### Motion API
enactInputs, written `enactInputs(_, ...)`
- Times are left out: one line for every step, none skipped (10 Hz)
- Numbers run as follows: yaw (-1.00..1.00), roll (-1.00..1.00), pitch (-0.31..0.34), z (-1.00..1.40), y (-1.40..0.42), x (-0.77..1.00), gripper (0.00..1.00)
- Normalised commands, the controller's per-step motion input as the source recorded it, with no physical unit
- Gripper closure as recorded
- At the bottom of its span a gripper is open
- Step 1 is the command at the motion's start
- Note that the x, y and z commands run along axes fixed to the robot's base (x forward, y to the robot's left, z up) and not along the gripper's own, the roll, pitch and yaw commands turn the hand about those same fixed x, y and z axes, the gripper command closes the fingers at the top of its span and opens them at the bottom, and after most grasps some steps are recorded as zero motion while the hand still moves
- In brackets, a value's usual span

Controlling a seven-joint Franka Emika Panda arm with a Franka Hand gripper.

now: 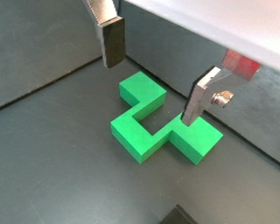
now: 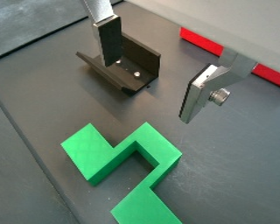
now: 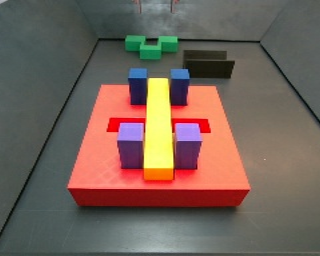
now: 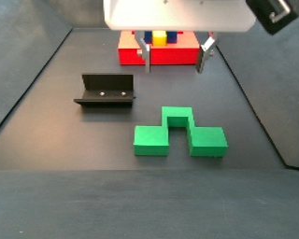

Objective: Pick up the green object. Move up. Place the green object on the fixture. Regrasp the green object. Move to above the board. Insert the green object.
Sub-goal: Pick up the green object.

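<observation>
Green object [image 4: 177, 134] lies flat on the floor, the end effector [image 4: 174, 54] above it wide open, holding nothing.

We count one green object [image 4: 178, 133], one fixture [image 4: 105, 91], one board [image 3: 159, 150], and one hand [image 4: 175, 51] above the floor.

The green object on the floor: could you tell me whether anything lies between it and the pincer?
Nothing visible does. The pincer hangs open above the green object, with only bare floor around it. The fixture stands off to one side, apart from both.
</observation>
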Motion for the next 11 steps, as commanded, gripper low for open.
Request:
enactInputs(0.00,0.16,-0.123,-0.41,-0.01,0.00,0.00)
enactInputs(-0.08,0.23,-0.071,-0.28,-0.07,0.10,0.00)
enactInputs(-0.07,0.24,-0.069,-0.32,-0.06,0.01,0.00)
enactInputs(-0.07,0.16,-0.099,-0.45,-0.12,0.00,0.00)
enactInputs(-0.15,0.04,-0.023,-0.45,-0.01,0.00,0.00)
enactInputs(-0.25,0.00,-0.010,-0.38,0.00,-0.01,0.00)
enactInputs(-0.27,-0.03,0.000,-0.27,0.00,0.00,0.00)
enactInputs(-0.22,-0.08,0.000,-0.28,0.07,-0.01,0.00)
enactInputs(-0.14,-0.07,0.000,-0.29,0.03,-0.13,0.00)
enactInputs(-0.17,-0.07,0.007,-0.30,0.05,-0.13,0.00)
enactInputs(-0.15,-0.05,0.016,-0.27,0.06,-0.13,0.00)
